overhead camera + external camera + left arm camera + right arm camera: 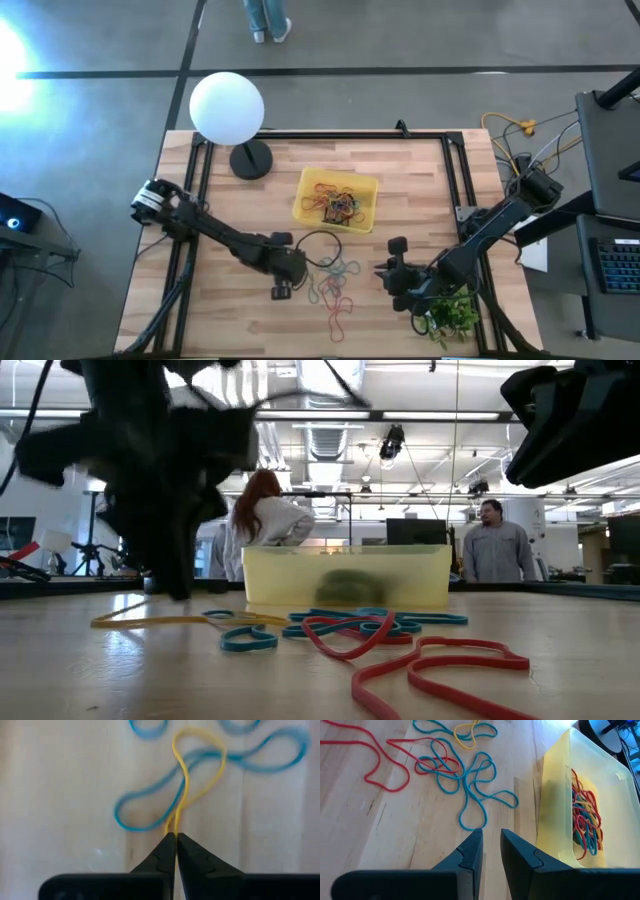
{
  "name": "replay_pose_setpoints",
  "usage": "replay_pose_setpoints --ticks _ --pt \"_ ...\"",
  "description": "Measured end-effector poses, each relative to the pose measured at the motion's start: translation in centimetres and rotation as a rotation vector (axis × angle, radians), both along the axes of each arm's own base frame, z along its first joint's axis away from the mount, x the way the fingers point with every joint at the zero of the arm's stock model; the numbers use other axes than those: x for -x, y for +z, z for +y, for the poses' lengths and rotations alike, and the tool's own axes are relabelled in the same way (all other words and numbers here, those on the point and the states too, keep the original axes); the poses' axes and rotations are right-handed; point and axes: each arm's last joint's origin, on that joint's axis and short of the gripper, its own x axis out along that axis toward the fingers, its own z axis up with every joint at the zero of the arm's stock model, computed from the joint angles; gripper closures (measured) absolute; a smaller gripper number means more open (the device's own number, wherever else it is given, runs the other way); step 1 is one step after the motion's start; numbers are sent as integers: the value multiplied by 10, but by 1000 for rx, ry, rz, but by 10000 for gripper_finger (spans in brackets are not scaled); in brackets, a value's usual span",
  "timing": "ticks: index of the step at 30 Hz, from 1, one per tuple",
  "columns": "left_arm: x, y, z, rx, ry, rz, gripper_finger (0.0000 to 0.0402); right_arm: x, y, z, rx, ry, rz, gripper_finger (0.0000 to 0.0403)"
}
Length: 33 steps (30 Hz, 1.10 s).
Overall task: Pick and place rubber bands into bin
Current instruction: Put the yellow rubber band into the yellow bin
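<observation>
My left end effector (176, 837) is pinched tight on a yellow rubber band (192, 770) down on the worktop (420, 190), lying over a blue band (150, 805). The bin (335, 198) sits further back, already holding bands. My right end effector (491, 837) hovers nearby, fingers slightly apart, holding nothing.

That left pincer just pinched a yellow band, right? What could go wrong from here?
The left pincer is shut partway along the yellow rubber band, so the band might slip free when lifted. That band also lies across a blue rubber band, which could snag and be dragged along. The bin already holds a tangle of bands, so a springy one dropped near its rim might bounce back out.
</observation>
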Motion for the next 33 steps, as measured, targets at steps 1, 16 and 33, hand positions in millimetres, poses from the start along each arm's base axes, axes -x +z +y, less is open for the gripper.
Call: replay_pose_setpoints --ticks 1,16,33 --pt "1 5 0 -8 1 -24 401 0 0 0 1 1 1 346" --pt "9 69 9 -298 45 -393 402 0 0 0 4 4 1 346" --pt "-13 115 74 -566 178 -650 401 0 1 0 0 5 -3 346"
